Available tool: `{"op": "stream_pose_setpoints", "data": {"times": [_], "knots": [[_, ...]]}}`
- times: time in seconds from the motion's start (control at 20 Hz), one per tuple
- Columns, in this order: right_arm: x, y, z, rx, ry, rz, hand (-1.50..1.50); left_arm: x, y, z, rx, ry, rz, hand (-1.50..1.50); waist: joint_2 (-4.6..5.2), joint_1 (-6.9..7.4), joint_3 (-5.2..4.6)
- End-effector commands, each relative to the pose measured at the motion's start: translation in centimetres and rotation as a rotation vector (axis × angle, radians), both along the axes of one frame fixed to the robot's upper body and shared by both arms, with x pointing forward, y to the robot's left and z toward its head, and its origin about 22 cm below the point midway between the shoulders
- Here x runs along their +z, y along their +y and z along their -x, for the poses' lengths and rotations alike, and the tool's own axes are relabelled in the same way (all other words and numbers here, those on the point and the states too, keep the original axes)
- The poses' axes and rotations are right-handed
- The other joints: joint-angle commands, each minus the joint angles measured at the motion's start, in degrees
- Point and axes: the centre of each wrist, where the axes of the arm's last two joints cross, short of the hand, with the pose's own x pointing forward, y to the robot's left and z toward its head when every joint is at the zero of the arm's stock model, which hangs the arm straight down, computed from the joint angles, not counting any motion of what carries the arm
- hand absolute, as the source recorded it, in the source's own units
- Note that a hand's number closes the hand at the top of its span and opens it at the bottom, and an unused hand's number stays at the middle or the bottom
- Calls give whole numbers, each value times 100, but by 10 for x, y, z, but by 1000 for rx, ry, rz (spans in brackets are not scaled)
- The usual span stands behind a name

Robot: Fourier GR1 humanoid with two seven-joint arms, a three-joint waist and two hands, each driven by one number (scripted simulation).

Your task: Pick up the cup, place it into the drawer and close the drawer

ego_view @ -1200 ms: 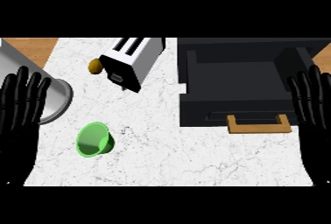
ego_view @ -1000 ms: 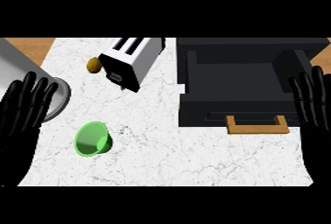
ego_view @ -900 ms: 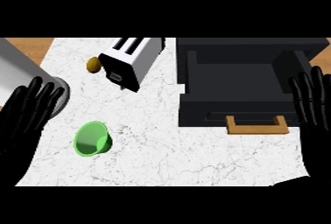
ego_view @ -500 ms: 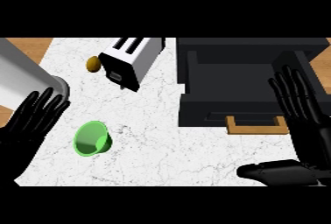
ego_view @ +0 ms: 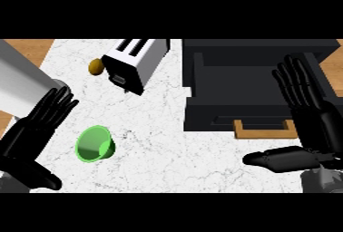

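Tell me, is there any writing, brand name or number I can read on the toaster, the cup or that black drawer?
None: no words, numbers or signs can be read anywhere.
Toaster: plain white sides, no label.
Green cup: plain.
Black drawer: plain, with a bare wooden handle.

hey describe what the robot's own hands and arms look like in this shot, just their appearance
Both hands are glossy black, with long segmented fingers and a thick thumb: the left hand at the left edge, the right hand at the right. A bit of grey forearm shows below the right hand. No cables, markings or sleeves are visible.
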Motion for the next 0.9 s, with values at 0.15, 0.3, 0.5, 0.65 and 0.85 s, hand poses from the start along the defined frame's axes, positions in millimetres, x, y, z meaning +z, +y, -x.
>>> {"op": "stream_pose_setpoints", "data": {"times": [0.15, 0.3, 0.5, 0.65, 0.85], "knots": [[8, 4, -4, 2, -24, 14, -150, -58, 19, -2, 32, 84, -32, -150, 0, -8, -2], [-7, -7, -15, 1, -34, 6, -150, -72, 11, -12, 55, 71, -74, -150, 3, -3, 0], [14, 6, -1, 1, -33, 19, -150, -100, 27, -14, 81, 124, -116, -150, 6, -52, -5], [16, -7, -15, -17, -25, 2, -150, -117, 35, -7, 69, 141, -96, -150, 4, -27, -3], [21, -16, -13, -10, -17, 12, -150, -143, 36, -1, 91, 142, -132, -150, 13, -59, -6]]}}
